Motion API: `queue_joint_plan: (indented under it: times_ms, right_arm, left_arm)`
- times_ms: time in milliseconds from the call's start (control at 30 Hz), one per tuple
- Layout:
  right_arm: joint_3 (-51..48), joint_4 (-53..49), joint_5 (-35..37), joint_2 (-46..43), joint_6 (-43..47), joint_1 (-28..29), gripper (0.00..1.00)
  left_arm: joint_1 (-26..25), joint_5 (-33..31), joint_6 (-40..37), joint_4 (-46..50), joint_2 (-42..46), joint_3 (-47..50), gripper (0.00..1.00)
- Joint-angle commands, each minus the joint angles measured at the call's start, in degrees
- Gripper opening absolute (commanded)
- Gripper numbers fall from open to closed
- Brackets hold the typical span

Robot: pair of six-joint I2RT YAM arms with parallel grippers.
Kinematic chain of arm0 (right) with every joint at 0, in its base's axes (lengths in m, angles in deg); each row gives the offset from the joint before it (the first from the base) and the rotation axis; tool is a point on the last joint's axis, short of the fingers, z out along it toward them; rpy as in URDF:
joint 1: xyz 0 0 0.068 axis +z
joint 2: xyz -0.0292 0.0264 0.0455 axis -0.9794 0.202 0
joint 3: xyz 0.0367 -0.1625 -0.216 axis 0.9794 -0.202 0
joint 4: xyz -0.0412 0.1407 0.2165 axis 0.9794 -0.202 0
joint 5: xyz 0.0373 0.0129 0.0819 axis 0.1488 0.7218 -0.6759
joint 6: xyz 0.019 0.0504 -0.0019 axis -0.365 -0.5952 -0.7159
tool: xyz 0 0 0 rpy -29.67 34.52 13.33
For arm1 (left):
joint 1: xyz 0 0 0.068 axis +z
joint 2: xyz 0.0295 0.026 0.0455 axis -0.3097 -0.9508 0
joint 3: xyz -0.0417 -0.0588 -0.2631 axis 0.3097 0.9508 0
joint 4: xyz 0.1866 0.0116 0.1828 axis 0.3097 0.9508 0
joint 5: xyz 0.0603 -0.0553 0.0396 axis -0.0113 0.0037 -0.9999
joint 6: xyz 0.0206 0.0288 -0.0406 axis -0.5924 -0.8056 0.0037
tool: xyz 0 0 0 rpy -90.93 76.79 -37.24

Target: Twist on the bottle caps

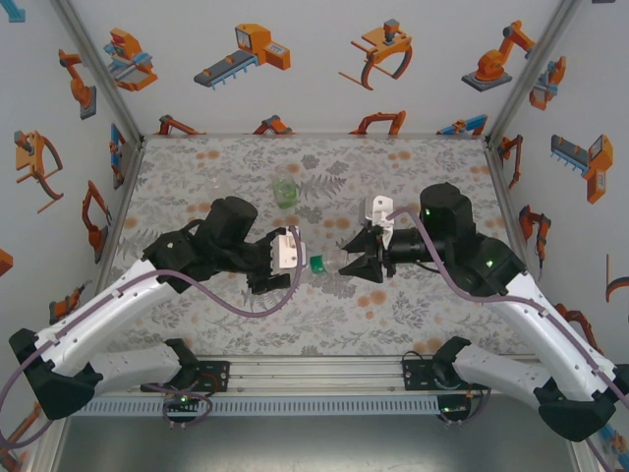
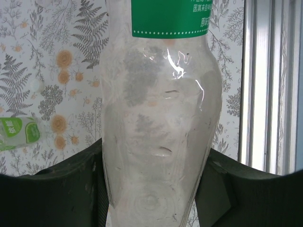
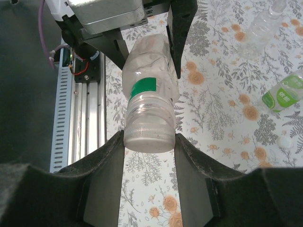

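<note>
Bottle (image 3: 150, 80) | in left pincer (image 2: 154, 161) | cap (image 3: 147, 136) in right pincer (image 3: 149, 142)

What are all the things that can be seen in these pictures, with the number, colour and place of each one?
clear crumpled plastic bottle with green label: one, clear, held in the air between the two grippers
short greenish plastic bottle: one, green, on the far middle of the table
clear plastic bottle lying down: one, clear, on the table, apart from the others
small round white cap: one, whitish, loose on the table near the greenish bottle
flower-patterned table: one, grey with orange flowers, under everything
left gripper: one, black, shut on the held bottle's body
right gripper: one, black, fingers closed on that bottle's near end
</note>
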Motion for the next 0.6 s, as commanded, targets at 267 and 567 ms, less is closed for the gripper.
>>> queue_joint_plan:
  times_ms: [267, 567]
  right_arm:
    - [4.8, -7.2, 0.2, 2.8, 4.3, 1.4, 0.00]
    - [6.9, -10.9, 3.0, 4.9, 5.8, 3.6, 0.00]
  left_arm:
    - [-0.6, 0.0, -2.8, 1.4, -1.5, -2.8, 0.00]
    - [-0.7, -0.4, -3.7, 3.7, -2.6, -3.9, 0.00]
